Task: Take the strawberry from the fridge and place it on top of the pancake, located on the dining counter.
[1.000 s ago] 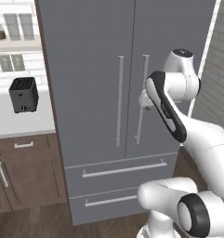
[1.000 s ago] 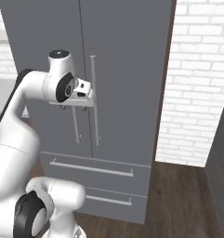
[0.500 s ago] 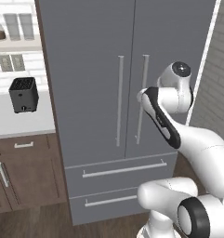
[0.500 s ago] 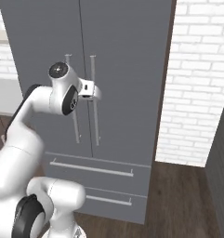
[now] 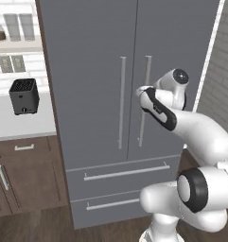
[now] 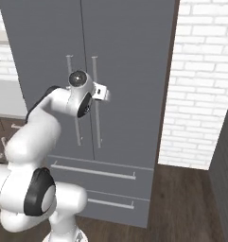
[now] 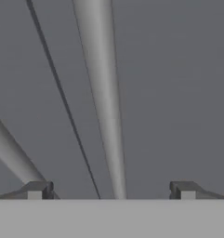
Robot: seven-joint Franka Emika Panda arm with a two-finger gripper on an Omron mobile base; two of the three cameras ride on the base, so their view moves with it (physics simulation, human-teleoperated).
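Observation:
The grey fridge (image 5: 96, 56) (image 6: 134, 56) stands with both doors shut, so the strawberry is hidden. My gripper (image 5: 141, 91) (image 6: 105, 92) is open, right up at the right door's silver bar handle (image 5: 144, 118) (image 6: 96, 123). In the hand view that handle (image 7: 102, 93) runs up between my gripper's (image 7: 111, 190) two spread fingertips, with nothing clamped. The left door's handle (image 7: 11, 153) slants past on the left, beyond the seam between the doors. The pancake and the dining counter are out of view.
Two drawers (image 5: 120, 172) with bar pulls sit below the doors. A black toaster (image 5: 24, 96) stands on the white wall counter (image 5: 21, 125) over brown cabinets (image 5: 25, 179), left of the fridge. A white brick wall (image 6: 200, 85) flanks its right side.
The arm has stretched forward and the hand has closed in on the right door handle. The jaws have stayed wide open. The fridge doors have not moved.

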